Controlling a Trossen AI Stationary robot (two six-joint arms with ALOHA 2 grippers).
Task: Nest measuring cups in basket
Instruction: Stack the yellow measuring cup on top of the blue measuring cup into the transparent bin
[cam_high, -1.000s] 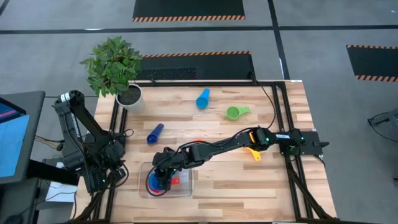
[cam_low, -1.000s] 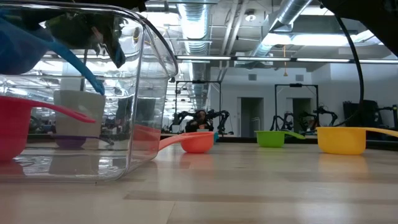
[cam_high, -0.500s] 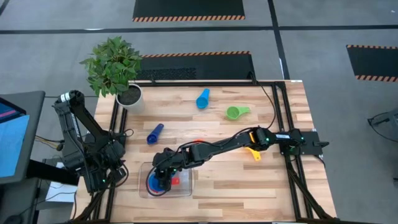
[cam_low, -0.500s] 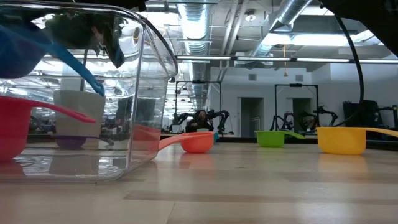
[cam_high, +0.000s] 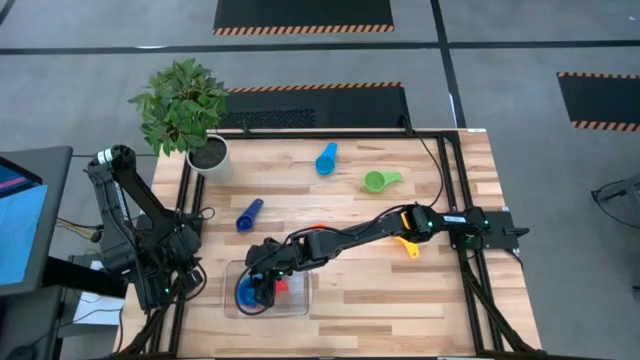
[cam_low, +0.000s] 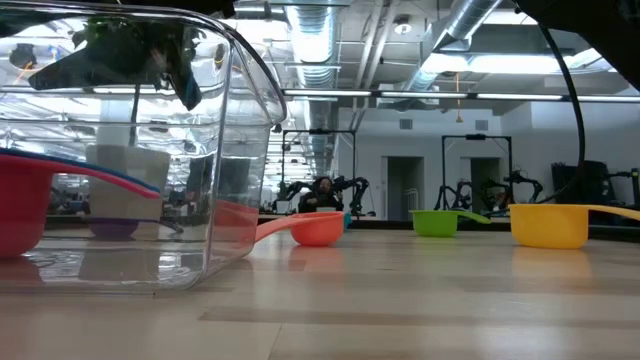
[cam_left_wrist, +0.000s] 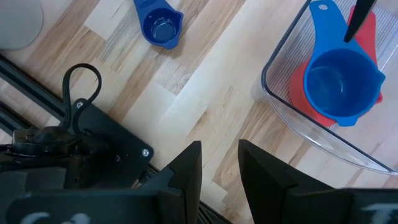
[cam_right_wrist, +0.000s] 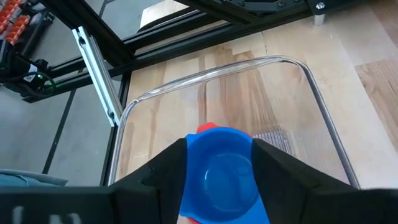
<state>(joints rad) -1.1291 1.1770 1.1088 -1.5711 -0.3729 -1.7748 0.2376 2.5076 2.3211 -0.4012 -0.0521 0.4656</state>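
My right hand (cam_high: 262, 291) hangs released over the basket (cam_high: 300, 306), its fingers flanking the blue cup (cam_left_wrist: 342, 84) nested in the red cup (cam_left_wrist: 369, 34); left hand (cam_left_wrist: 219, 163) parked, open.

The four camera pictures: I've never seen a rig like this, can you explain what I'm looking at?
Two robot arms work at a wooden table. One picture looks down from above, one looks level along the tabletop, two come from wrist cameras. The right gripper hangs open over the clear basket, where a blue cup sits nested in a red cup. The left gripper waits open and empty at the table's edge. Loose on the table: dark blue cup, light blue cup, green cup, yellow cup, orange cup, plus a potted plant.
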